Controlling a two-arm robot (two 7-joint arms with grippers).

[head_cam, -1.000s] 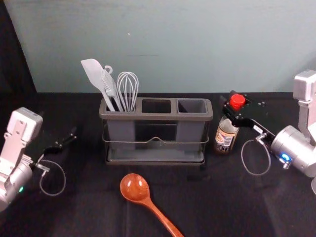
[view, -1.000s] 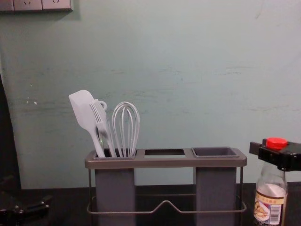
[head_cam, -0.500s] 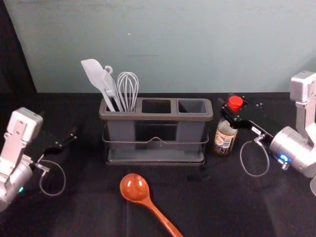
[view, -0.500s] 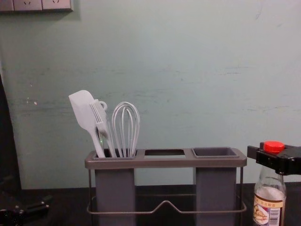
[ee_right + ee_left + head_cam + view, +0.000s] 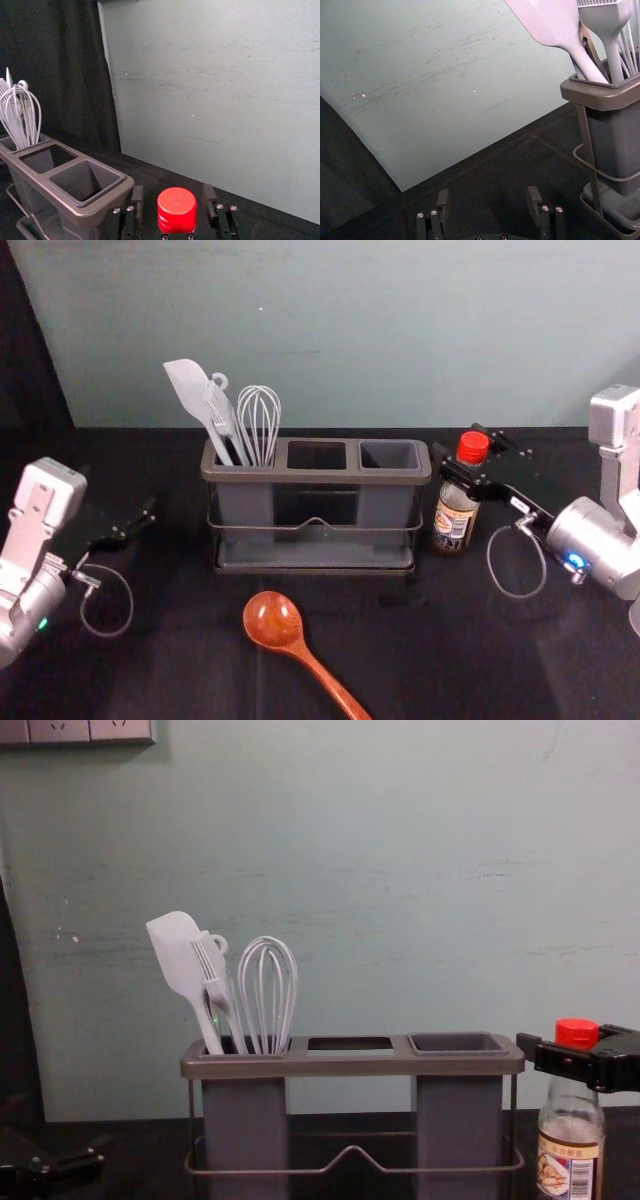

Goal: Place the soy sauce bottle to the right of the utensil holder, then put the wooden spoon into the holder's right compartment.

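Apparently done: the bottle (image 5: 456,513) is stood upright on the worktop (image 5: 520,660), just to the right of the holder (image 5: 315,478), as asked.
Right gripper (image 5: 173,192): opened around the bottle's top, with a gap seen on each side of the red cap (image 5: 177,207); the bottle is judged to be released.
Left gripper (image 5: 489,194): parked to the left of the holder, its fingers spread and nothing held.
Spoon (image 5: 295,645): laid in front of the holder, its bowl nearer the holder than its handle, and touched by neither gripper.
Right compartment (image 5: 390,454): not yet given the spoon.
Left compartment: filled with a spatula (image 5: 188,385), a brush and a whisk (image 5: 259,420).
Progress: the first half is judged all but finished, with only the right gripper to be drawn clear without the bottle being knocked.
Left to do: the spoon is to be picked up, raised above the rim and lowered into the right compartment.
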